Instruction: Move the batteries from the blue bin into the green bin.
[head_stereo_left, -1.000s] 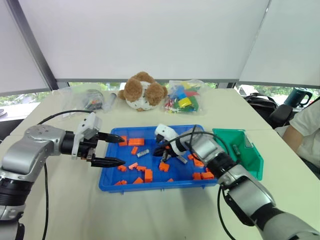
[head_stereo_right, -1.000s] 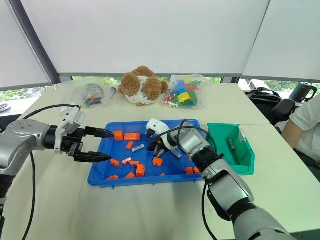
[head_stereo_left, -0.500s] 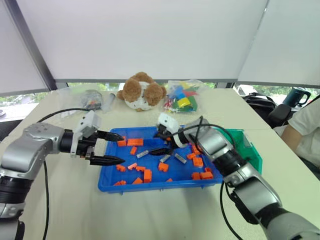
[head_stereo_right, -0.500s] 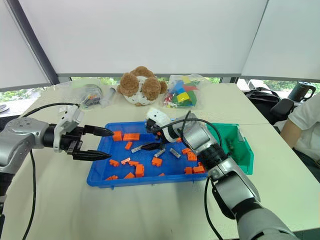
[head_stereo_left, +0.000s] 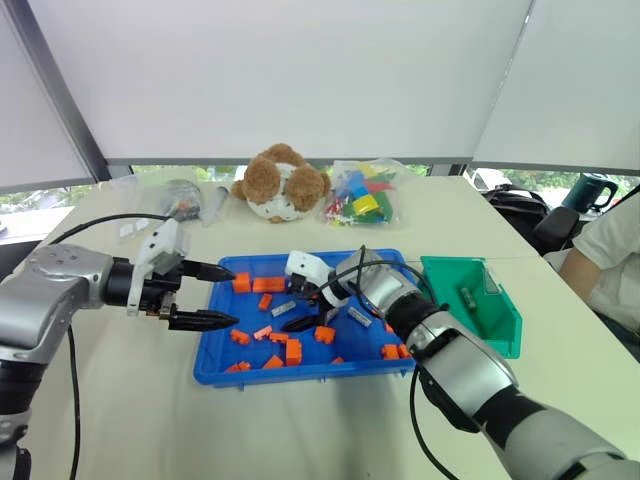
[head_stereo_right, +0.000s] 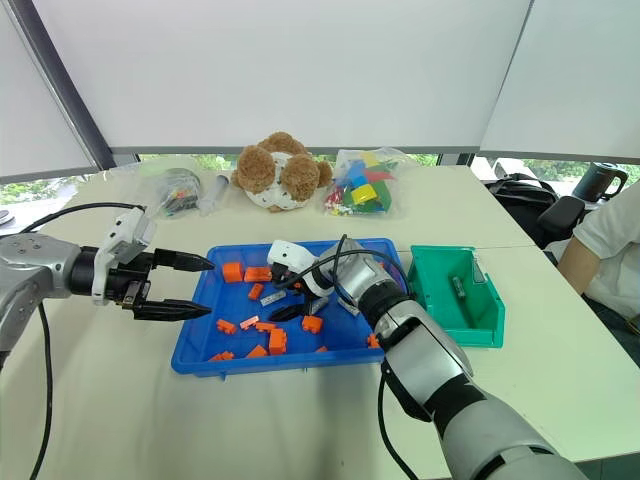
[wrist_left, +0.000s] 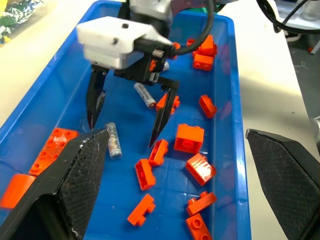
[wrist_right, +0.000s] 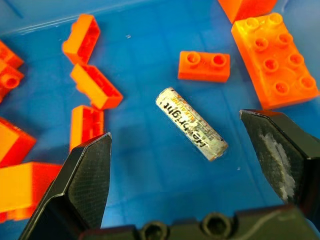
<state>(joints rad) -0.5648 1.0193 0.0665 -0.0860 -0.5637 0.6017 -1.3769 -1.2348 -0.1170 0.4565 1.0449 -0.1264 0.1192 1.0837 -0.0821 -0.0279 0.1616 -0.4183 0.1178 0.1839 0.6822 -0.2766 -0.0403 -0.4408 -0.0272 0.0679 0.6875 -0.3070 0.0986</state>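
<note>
Over the blue bin (head_stereo_left: 220, 365), right hand (wrist_left: 126, 125) spread above a battery (wrist_right: 191, 123), left hand (head_stereo_left: 212, 295) open beside.

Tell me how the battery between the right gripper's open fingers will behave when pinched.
The battery is a smooth metal cylinder lying flat on the blue bin, so it will probably roll or slip if pinched off-centre. It looks rigid, likely dense for its size. The right gripper straddles it, open.

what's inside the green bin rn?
One battery lies on the floor of the green bin. Its near wall hides the front strip of the floor, so anything lying there can't be seen.
</note>
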